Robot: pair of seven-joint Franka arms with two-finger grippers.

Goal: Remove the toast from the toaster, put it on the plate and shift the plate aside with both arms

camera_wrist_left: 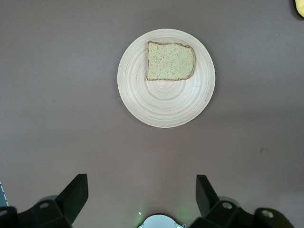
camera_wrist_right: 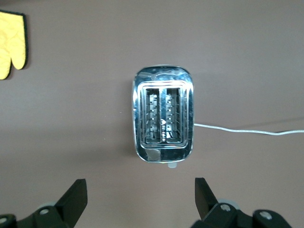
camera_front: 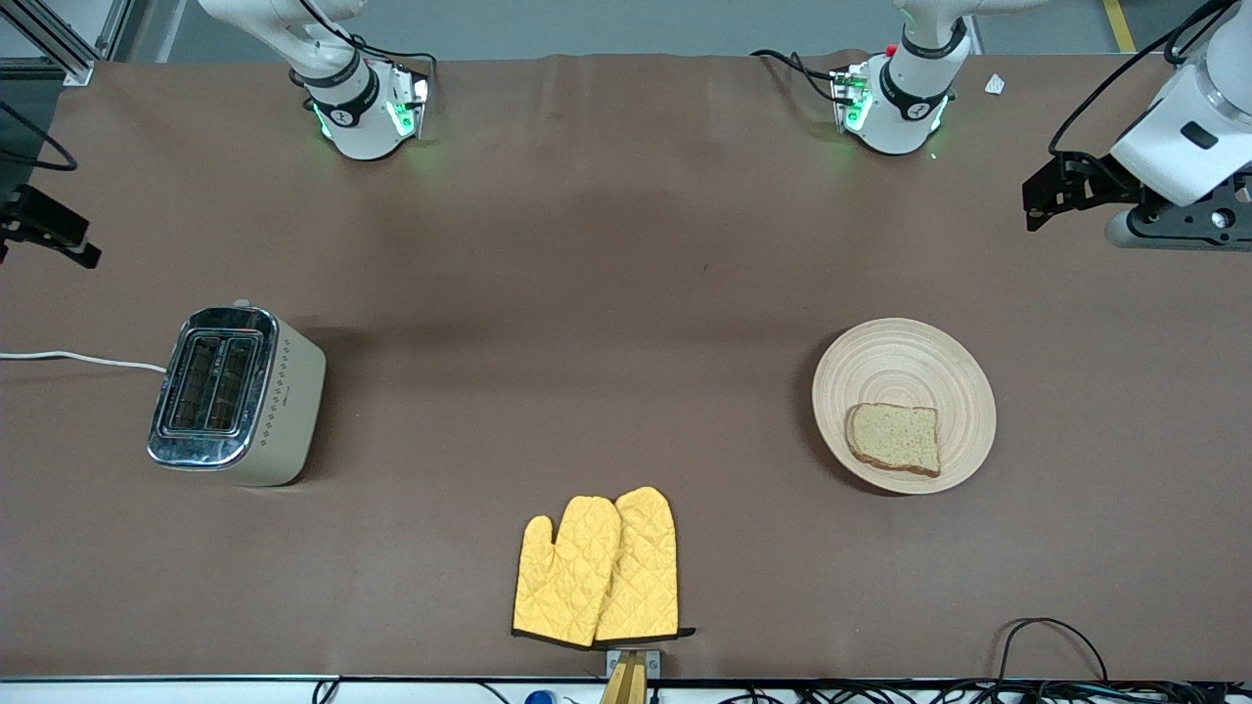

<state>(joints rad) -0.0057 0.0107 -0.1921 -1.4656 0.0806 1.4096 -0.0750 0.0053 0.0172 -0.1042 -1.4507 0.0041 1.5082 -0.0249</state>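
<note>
The toast (camera_front: 894,437) lies flat on the plate (camera_front: 895,364), on the part of it nearer the front camera. The plate rests on the brown table toward the left arm's end. In the left wrist view the plate (camera_wrist_left: 166,102) and the toast (camera_wrist_left: 170,61) show from above. My left gripper (camera_front: 1042,196) hangs open and empty in the air over the table's edge at the left arm's end, apart from the plate; its jaws (camera_wrist_left: 141,194) stand wide apart. My right gripper (camera_front: 49,235) is open and empty over the right arm's end of the table, its jaws (camera_wrist_right: 141,197) wide above the toaster.
A chrome two-slot toaster (camera_front: 235,391) with empty slots stands toward the right arm's end, also in the right wrist view (camera_wrist_right: 163,114), its white cord (camera_front: 78,360) running off the table. Two yellow oven mitts (camera_front: 599,567) lie near the table's front edge, at the middle.
</note>
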